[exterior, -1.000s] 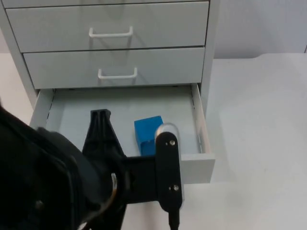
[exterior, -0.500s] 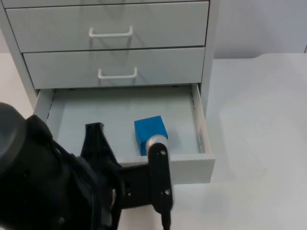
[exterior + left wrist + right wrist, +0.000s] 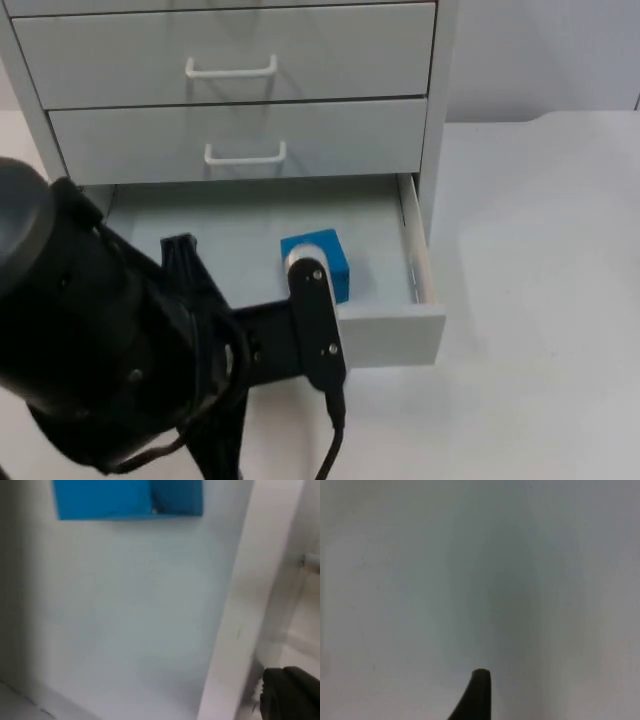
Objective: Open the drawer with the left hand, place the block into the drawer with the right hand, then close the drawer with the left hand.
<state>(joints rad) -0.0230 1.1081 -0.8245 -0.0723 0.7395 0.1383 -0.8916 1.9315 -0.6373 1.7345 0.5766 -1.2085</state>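
Observation:
The white cabinet's bottom drawer stands partly open. A blue block lies on its floor, right of centre. My left gripper reaches over the left half of the drawer front, and the bulky black left arm hides that part of the front. In the left wrist view the blue block rests on the drawer floor, and my left gripper sits just outside the front wall. The right gripper hangs over bare white table, waiting.
Two upper drawers are shut, each with a white handle. White table stretches to the right of the cabinet, up to the grey partition wall.
The drawer has slid back toward the cabinet with the blue block inside. The left arm has moved forward with it and now covers more of the drawer's left side.

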